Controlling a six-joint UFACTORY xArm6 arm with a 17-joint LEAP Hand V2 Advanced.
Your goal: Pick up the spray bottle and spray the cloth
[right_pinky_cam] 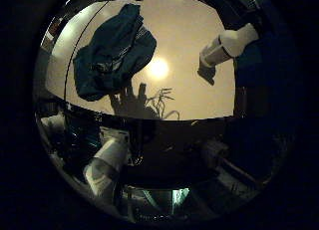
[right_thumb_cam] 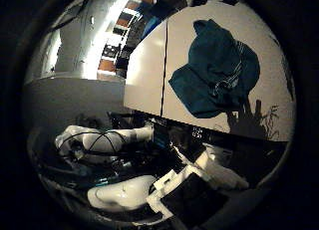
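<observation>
Item: teal cloth (right_pinky_cam: 112,53), crumpled, on pale tabletop (right_pinky_cam: 189,36), at 10 o'clock from the glare spot. Spray bottle: in view. Hand (right_pinky_cam: 227,46): white fingers apart, holding nothing. Status: pickup and spraying both apparently outstanding.

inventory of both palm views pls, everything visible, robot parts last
cloth: 1, teal-blue, crumpled on the table
table: 1, pale top, bears the cloth and the hand's shadow
spray bottle: 1, white, on the table in the little finger side view
hand: 1, white and black, fingers reach in at the edges of both views, nothing seen between them; whether curled or straight cannot be told
arm: 1, white, below the table edge in the thumb side view
</observation>
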